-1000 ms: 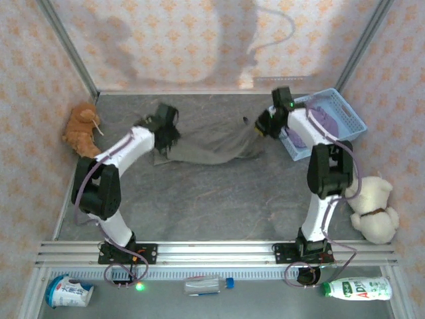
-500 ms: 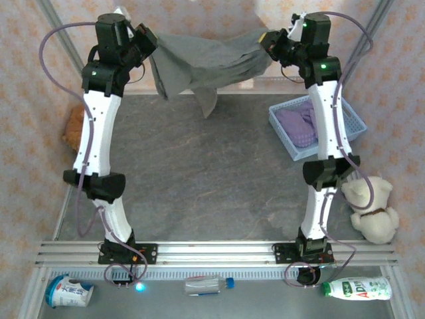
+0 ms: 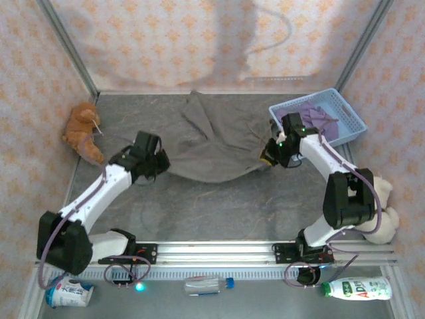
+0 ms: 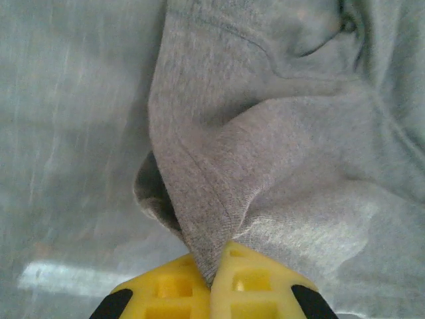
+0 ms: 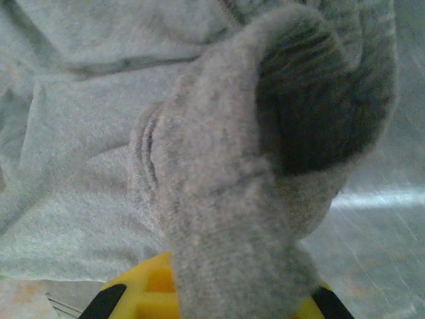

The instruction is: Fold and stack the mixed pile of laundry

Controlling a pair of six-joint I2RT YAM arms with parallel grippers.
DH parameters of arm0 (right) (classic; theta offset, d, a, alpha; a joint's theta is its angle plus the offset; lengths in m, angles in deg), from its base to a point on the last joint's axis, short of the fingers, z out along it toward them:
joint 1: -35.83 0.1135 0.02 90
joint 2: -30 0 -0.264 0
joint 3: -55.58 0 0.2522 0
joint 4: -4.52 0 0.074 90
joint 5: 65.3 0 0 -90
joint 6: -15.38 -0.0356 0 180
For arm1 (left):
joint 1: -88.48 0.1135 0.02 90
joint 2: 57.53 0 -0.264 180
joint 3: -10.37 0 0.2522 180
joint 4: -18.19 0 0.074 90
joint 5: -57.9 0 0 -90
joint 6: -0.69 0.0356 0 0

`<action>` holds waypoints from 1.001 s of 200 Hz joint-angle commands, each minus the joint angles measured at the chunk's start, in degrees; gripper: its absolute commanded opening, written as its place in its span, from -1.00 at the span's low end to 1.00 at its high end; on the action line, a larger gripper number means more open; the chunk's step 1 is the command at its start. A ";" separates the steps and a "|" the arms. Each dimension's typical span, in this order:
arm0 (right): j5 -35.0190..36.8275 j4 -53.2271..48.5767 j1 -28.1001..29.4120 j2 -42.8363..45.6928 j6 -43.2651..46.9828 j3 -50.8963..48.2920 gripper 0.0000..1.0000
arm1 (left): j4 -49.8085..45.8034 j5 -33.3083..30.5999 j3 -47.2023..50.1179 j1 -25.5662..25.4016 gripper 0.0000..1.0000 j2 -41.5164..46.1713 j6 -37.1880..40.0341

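The grey-brown trouser-like piece (image 3: 212, 143) lies spread across the middle of the table, one leg trailing toward the back wall. My left gripper (image 3: 161, 164) is shut on its left edge; in the left wrist view the yellow fingertips (image 4: 249, 279) pinch a fold of the grey cloth (image 4: 279, 146). My right gripper (image 3: 267, 155) holds the right end, where the cloth (image 5: 219, 186) bunches up over the yellow fingers (image 5: 143, 289) and hides their tips. The lavender-purple shirt (image 3: 317, 113) sits crumpled in the basket.
The light blue lattice basket (image 3: 352, 126) stands at the back right, just behind my right arm. An orange plush toy (image 3: 83, 129) lies by the left wall and a cream one (image 3: 385, 212) by the right wall. Bottles (image 3: 209, 284) lie in front of the rail.
Half a second ago both arms held the grey piece stretched high at the back. They have swung down and nearer, and the garment now rests on the table, still gripped at both ends.
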 commanded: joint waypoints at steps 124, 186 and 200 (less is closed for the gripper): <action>25.45 -2.60 -0.08 0.79 1.10 11.04 0.16 | 7.28 -9.83 -31.83 -0.52 0.84 -35.12 8.31; 19.16 6.35 2.08 -6.13 -0.36 12.27 0.07 | -0.91 -11.05 -53.30 -0.48 0.07 -59.46 9.75; 18.85 6.65 3.35 -7.84 -1.34 10.95 0.01 | -0.91 -12.25 -54.31 0.13 -0.01 -61.23 9.49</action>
